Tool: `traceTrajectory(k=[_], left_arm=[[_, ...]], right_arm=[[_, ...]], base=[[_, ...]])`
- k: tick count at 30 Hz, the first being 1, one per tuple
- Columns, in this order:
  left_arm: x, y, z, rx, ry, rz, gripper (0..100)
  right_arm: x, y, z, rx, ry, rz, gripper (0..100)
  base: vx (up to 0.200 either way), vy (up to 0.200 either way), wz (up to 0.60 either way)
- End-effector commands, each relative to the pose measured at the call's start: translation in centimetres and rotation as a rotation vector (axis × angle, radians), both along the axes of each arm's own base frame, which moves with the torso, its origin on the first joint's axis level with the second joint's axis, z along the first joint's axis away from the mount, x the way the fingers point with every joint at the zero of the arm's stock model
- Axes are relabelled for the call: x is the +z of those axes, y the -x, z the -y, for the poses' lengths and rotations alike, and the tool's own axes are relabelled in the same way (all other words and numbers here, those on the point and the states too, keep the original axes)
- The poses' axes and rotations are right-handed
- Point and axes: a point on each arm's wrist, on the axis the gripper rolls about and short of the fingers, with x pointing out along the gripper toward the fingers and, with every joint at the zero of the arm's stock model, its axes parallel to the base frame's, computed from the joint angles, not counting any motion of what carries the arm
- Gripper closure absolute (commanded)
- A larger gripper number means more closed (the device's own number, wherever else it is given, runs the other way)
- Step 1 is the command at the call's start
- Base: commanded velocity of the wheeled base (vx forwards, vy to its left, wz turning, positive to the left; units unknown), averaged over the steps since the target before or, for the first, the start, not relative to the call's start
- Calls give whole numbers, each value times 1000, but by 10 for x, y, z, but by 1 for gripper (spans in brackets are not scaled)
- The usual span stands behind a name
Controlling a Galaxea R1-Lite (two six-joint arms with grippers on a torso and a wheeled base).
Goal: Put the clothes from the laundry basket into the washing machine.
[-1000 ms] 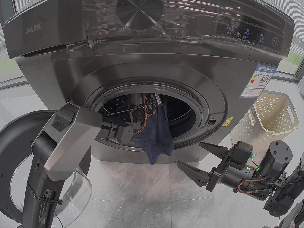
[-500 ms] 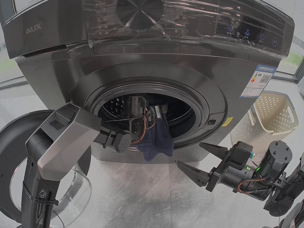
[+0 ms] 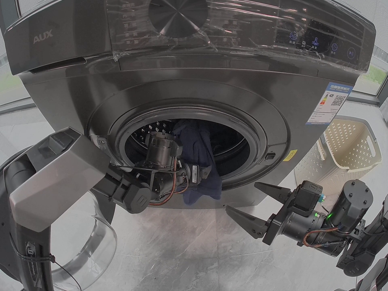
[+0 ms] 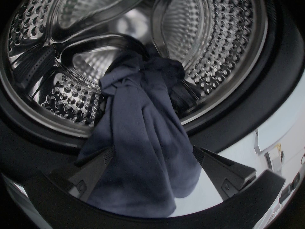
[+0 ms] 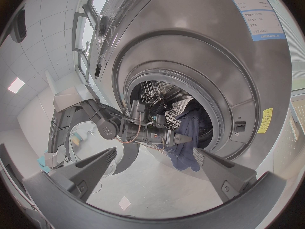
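The dark navy cloth garment (image 3: pixel 200 150) lay draped over the lower lip of the grey front-loading washing machine's (image 3: pixel 242 98) drum mouth, partly inside. The left gripper (image 4: pixel 153 150) sat there, fingers spread either side of it. The right gripper (image 3: pixel 241 196) hung wide apart above the floor.

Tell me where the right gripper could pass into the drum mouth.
Free: the right side of the grey washing machine's round mouth, between the dark blue garment and the rim; also the bare grey floor below. Crowded: the mouth's lower left, where the open left gripper straddles the cloth hanging over the lip.
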Motion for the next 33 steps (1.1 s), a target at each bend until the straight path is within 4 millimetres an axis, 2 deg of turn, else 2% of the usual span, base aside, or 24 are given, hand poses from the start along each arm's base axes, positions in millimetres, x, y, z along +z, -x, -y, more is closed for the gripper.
traceTrajectory(k=[1,6,7,11,14,18,24,27,33], left_arm=[[-9,8,-4,-27,-29,-31,0],[-23,1,-3,-20,-36,-44,0],[-26,-1,-3,-18,-38,-49,100],[-27,-7,0,-15,-27,-37,100],[-18,-14,4,-12,1,-5,100],[6,-23,10,10,65,50,100],[22,-45,14,70,146,164,100],[24,-57,17,96,191,242,100],[20,-71,18,125,210,281,100]], right_arm=[[0,1,-1,7,1,-1,0],[0,1,-1,7,1,-1,0],[0,1,-1,7,0,0,0],[0,1,-1,7,0,0,0],[0,1,-1,7,0,0,0],[0,1,-2,7,-1,1,0],[1,1,-2,7,-2,2,0],[1,1,-2,7,-2,2,0],[0,1,-2,7,-1,1,0]], base=[[0,0,0],[0,0,0],[0,0,0],[0,0,0],[0,0,0],[0,0,0],[0,0,0],[0,0,0],[0,0,0]])
